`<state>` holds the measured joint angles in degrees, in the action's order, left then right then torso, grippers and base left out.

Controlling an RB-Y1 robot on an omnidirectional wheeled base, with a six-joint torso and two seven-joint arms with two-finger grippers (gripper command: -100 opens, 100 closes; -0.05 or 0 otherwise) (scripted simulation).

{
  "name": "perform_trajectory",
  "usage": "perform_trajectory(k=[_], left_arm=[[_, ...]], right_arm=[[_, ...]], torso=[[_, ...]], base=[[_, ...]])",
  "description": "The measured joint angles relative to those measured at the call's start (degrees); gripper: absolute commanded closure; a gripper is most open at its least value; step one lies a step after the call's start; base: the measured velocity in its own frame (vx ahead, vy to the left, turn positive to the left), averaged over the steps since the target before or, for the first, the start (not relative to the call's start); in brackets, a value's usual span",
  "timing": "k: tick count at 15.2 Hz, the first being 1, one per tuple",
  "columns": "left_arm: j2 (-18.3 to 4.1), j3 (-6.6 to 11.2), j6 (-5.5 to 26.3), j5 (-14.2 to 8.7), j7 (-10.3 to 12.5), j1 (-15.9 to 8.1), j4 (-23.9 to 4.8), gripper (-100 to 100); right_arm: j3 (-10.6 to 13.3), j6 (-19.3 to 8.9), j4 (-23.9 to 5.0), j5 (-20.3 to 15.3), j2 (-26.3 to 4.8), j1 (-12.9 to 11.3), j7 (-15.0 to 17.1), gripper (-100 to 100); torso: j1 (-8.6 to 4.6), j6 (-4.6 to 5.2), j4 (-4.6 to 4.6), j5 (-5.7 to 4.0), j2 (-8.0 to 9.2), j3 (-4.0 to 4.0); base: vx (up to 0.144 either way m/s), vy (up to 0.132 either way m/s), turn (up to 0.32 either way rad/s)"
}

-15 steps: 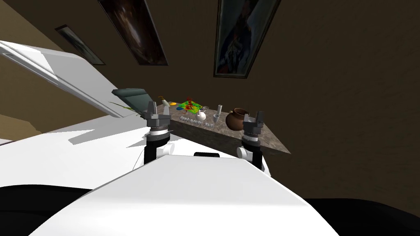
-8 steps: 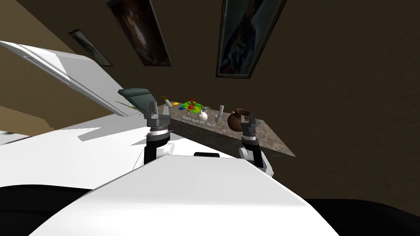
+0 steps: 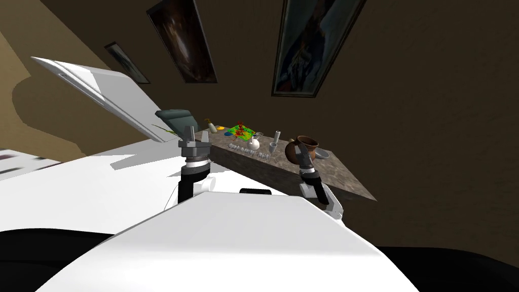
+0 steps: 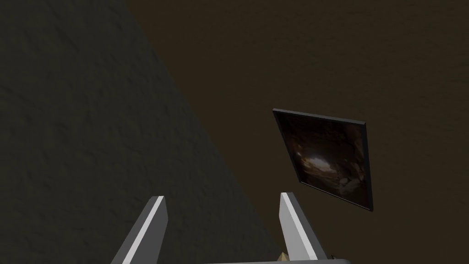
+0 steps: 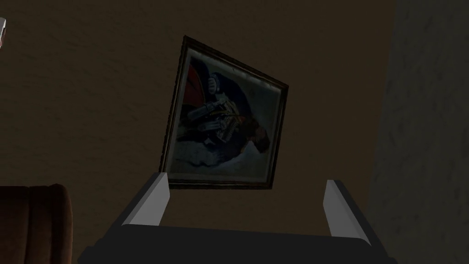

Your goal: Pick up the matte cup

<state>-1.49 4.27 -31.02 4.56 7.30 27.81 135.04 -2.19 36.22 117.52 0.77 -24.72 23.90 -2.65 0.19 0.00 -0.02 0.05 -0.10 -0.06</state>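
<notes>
A small grey cup [image 3: 273, 147] stands on the stone-topped table [image 3: 344, 175], between a white round-bellied jug [image 3: 253, 144] and a brown pot [image 3: 303, 148]. A taller grey tube-like vessel [image 3: 277, 136] stands just behind it. My left gripper [image 3: 197, 133] is raised at the table's left end, open and empty; in the left wrist view the left gripper [image 4: 221, 196] faces a wall. My right gripper [image 3: 301, 150] is up in front of the brown pot, to the right of the cup. In the right wrist view the right gripper [image 5: 247, 179] stands wide open and empty, with the pot [image 5: 32, 222] beside it.
On the table there are also a bright multicoloured object [image 3: 240, 131], a grey bowl [image 3: 322, 154] right of the pot and a row of small pale pieces [image 3: 247, 150] along the front edge. A white counter [image 3: 91, 177] and a dark chair back [image 3: 175, 119] lie to the left.
The head view has swung, sliding the table to the right in it. My right hand has turned edge-on and leaned towards the brown pot. The left fingers have drawn slightly closer together.
</notes>
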Motion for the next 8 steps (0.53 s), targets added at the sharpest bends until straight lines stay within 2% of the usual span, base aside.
perform_trajectory(k=[8], left_arm=[[0.0, 0.0, 0.0, 0.0, 0.0, 0.0, 0.0, 0]], right_arm=[[0.1, 1.2, -6.9, -2.5, -9.7, -1.3, -0.7, -100]], torso=[[0.03, 0.0, -0.01, 0.01, -0.03, -0.02]], base=[[0.024, 0.052, 0.084]])
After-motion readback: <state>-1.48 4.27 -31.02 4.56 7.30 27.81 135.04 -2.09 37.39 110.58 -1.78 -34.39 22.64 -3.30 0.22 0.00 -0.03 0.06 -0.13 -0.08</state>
